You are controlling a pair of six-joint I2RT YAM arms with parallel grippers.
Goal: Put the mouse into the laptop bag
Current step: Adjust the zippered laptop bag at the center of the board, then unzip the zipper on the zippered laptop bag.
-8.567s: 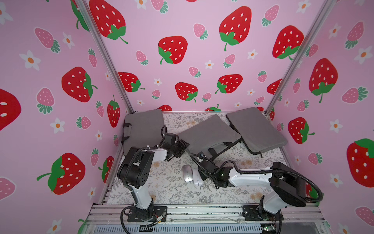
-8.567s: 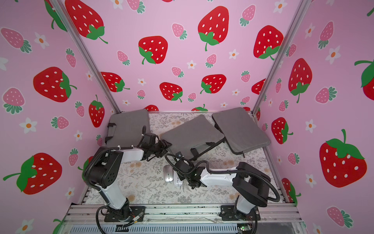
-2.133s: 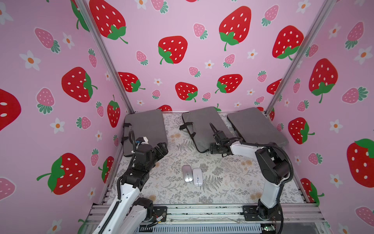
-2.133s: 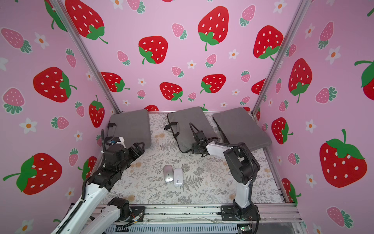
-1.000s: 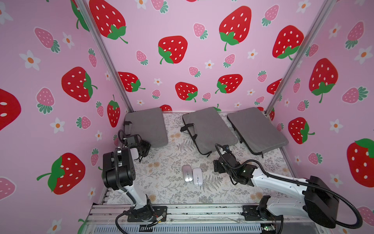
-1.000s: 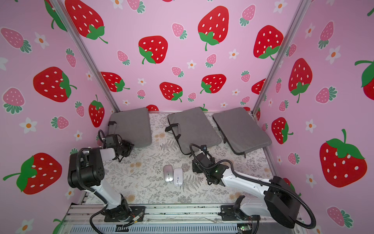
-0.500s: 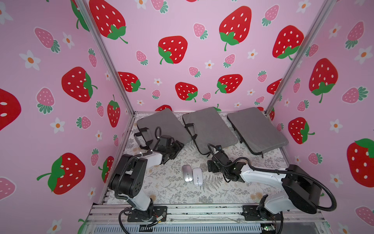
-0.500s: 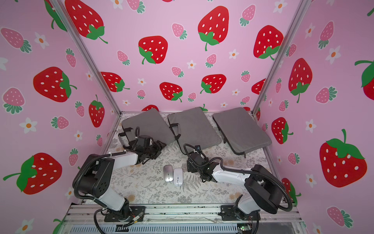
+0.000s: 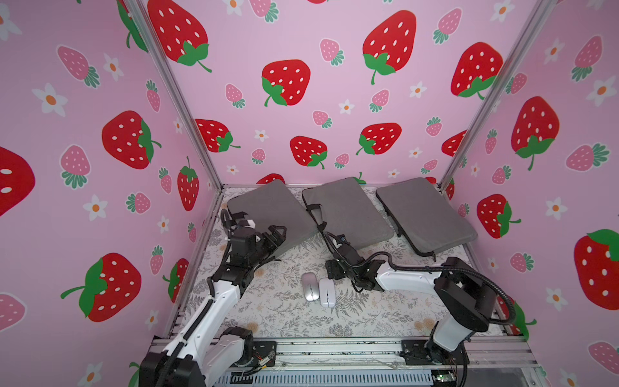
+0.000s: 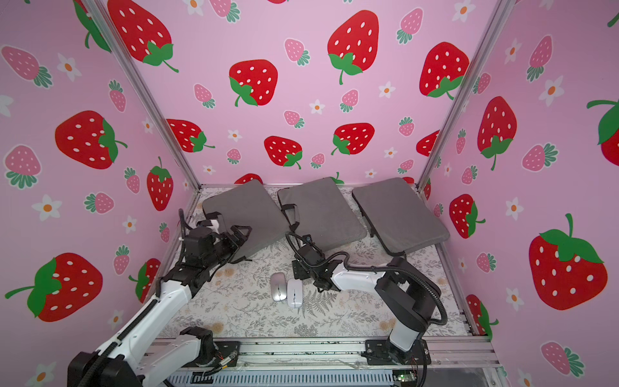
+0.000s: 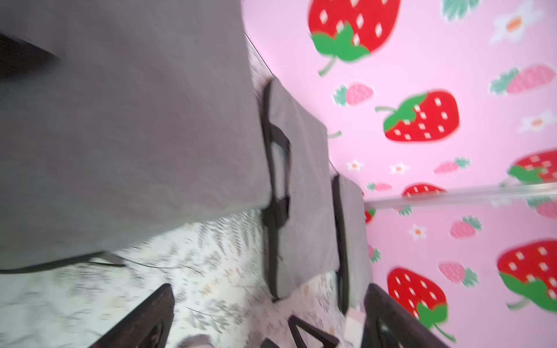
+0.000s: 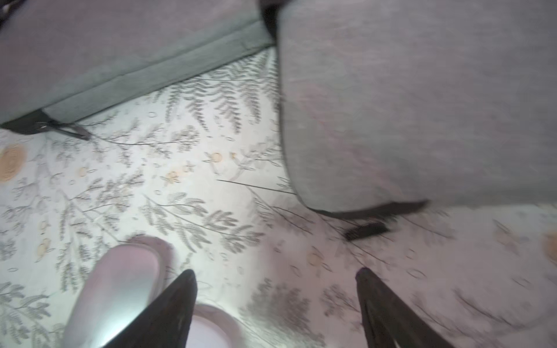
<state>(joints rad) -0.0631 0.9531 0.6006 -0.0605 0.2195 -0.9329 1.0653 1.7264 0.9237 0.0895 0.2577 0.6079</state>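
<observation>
Claws first. Right claw (image 12: 275, 272) gapes wide, with nothing between its fingers but the fern-print cloth (image 12: 187, 186); it holds nothing. In the right wrist view the silver mouse (image 12: 117, 286) lies just outside one finger, and the white mouse (image 12: 208, 328) shows partly behind that same finger. In both top views we find the two mice side by side on the cloth near the table's middle, outside every bag. The right claw sits just beside the white one, toward the back.

Left claw (image 11: 268, 289) is likewise spread wide and empty. In a top view it hangs at the near edge of the left bag (image 9: 268, 211); contact we cannot tell.

Around them, three grey bags lie in a row along the back wall. The left bag's right corner meets the middle bag's left side, and the right bag (image 9: 425, 214) lies a little apart. The middle bag's near corner lies close ahead of the right claw. We cannot tell whether any bag is unzipped.

Open room: bare cloth runs from the mice to the front rail (image 9: 335, 348), and also between the two arms. Pink strawberry walls (image 9: 301, 100) close three sides.
</observation>
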